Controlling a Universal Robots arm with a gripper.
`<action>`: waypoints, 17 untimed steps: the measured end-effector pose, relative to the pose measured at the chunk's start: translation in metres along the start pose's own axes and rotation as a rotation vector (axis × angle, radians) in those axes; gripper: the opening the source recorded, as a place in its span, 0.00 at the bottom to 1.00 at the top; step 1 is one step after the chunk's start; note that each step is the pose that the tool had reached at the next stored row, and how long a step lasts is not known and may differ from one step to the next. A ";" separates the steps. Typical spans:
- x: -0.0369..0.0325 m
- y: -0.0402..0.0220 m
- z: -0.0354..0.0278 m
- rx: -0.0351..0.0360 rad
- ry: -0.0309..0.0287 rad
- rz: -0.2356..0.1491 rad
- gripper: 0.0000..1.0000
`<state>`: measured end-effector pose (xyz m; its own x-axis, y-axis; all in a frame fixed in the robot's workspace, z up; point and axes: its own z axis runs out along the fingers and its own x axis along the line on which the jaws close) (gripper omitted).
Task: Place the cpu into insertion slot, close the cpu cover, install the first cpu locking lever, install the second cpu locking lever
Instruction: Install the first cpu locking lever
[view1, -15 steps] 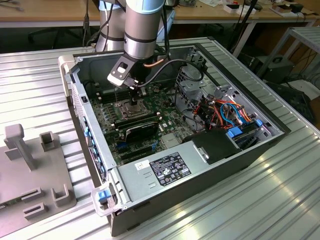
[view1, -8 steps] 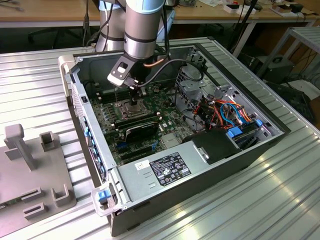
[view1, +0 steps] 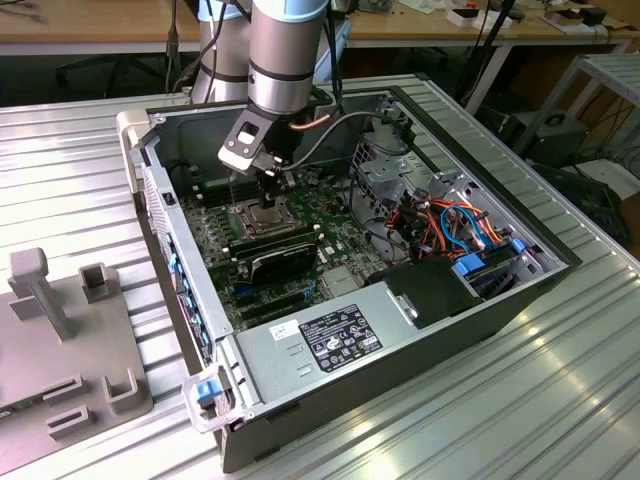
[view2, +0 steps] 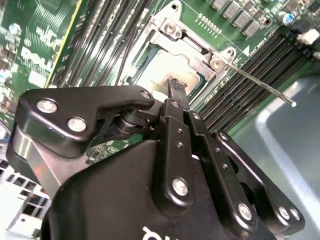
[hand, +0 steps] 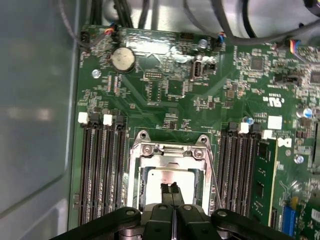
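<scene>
The cpu (hand: 152, 182) lies with its silver top up in the insertion slot (hand: 134, 185), and its top also shows in the second wrist view (view2: 160, 70). The cpu cover (hand: 172, 151) is a silver frame lying flat around the chip; it shows in both wrist views (view2: 175, 35). My gripper (hand: 171, 189) is shut, its black fingertips (view2: 176, 86) together just over the chip's middle. In the exterior view the gripper (view1: 268, 198) hangs right above the socket (view1: 262, 222). One thin locking lever (view2: 260, 85) sticks out free from the socket's corner.
Long black memory slots (hand: 100, 170) flank the socket on both sides, and one slot holds a memory stick (hand: 261, 185). The open computer case (view1: 330, 345) has walls all round, a drive cage and cables (view1: 450, 225) at the exterior view's right. A grey fixture (view1: 60, 330) stands outside.
</scene>
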<state>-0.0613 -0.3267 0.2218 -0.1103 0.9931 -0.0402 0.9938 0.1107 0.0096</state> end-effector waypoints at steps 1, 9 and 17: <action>0.0000 0.0000 -0.0001 -0.0006 0.0000 -0.018 0.11; 0.0019 0.0003 -0.0083 -0.0065 0.0012 -0.161 0.11; 0.0018 0.0003 -0.0085 -0.0133 0.0026 -0.337 0.11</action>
<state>-0.0613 -0.3245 0.2302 -0.4324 0.9008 -0.0408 0.9013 0.4331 0.0093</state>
